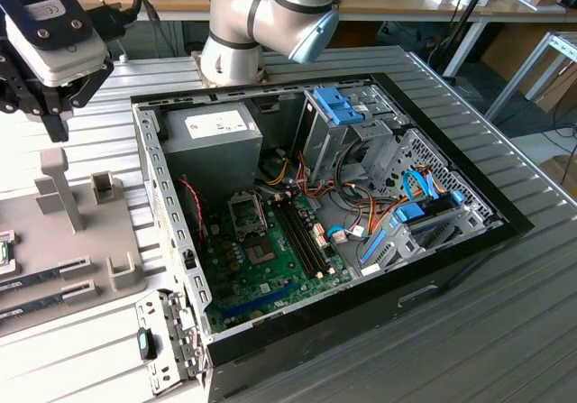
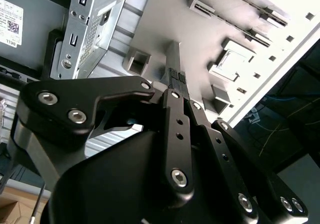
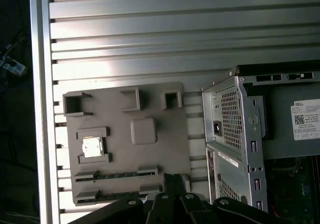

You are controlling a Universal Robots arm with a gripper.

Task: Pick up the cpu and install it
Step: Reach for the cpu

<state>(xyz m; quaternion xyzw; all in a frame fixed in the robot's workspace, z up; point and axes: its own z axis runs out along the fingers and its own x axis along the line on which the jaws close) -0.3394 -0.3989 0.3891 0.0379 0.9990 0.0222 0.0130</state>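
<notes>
- Tool [image 3: 176, 180] pinched together, holding nothing, up above grey tray [image 3: 150, 103].
- Cpu [image 3: 91, 147] flat in tray slot, apart from tool.
- Open computer case [image 3: 230, 114] beside tray.

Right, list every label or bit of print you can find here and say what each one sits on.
White label on the power supply: a brand mark and a square code; the fine lines are too small to read.
Strip sticker on the case's rear panel: too small to read.
cpu top, on the grey tray: bright glare, nothing legible.
No other text can be read.
</notes>
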